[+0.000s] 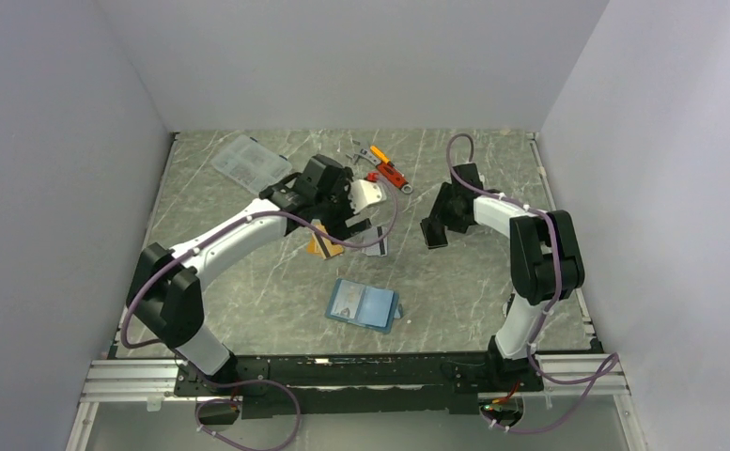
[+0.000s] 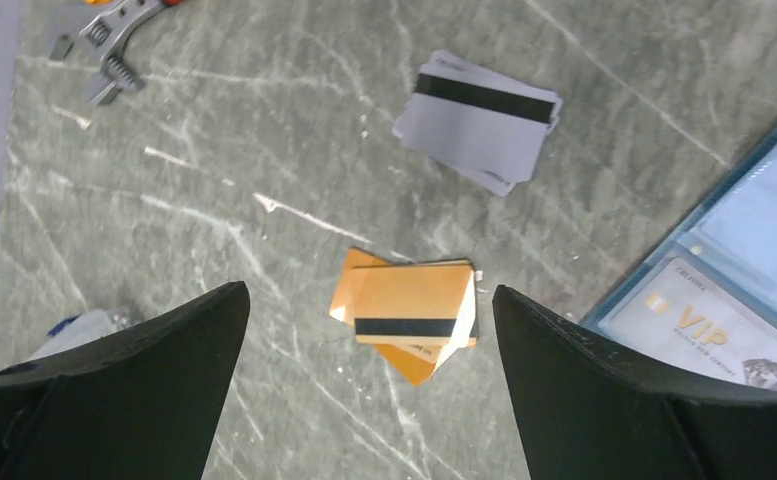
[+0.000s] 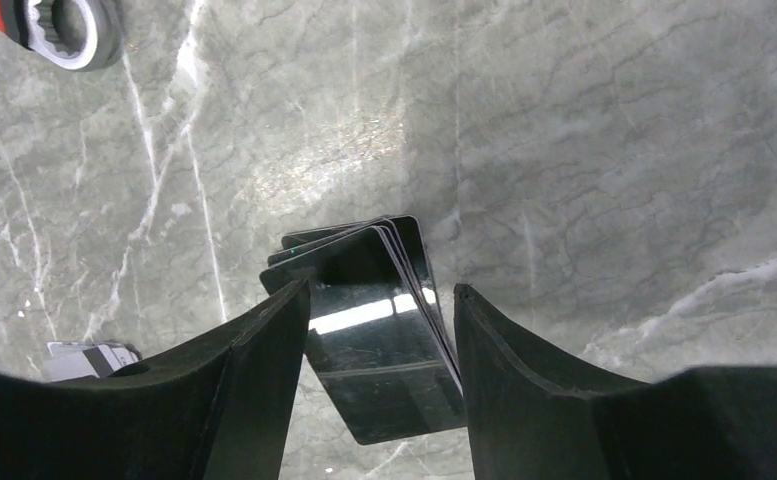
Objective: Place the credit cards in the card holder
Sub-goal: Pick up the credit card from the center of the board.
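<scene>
Credit cards lie in three small heaps on the grey-green marbled table (image 1: 248, 282). A fanned pile of orange-gold cards (image 2: 409, 315), the top one showing a dark magnetic stripe, sits directly below the left gripper (image 2: 366, 292). That gripper hangs over the pile with its two black fingers (image 2: 164, 390) spread wide to either side, touching nothing.

Just beyond the orange pile, and apart from it, rests a short stack of silver-grey cards (image 2: 479, 120), also stripe side up. The third heap, a fan of glossy black cards (image 3: 384, 340), lies a little right of the middle of the table under the right gripper (image 3: 379, 292). Its jaws stand partly apart, and the black cards show through the gap and run on behind both fingertips. The pictures do not settle whether the fingers touch them.

The small teal-blue folding card holder (image 1: 380, 307) lies opened flat nearer the arm bases, close to the orange pile but separate from it. Its pale-blue pockets face up. One clear pocket already carries a light card printed VIP (image 2: 709, 325).

Near the far edge lie a red-handled adjustable wrench with a ring end (image 3: 64, 20) and a clear plastic compartment box (image 1: 246, 162).
</scene>
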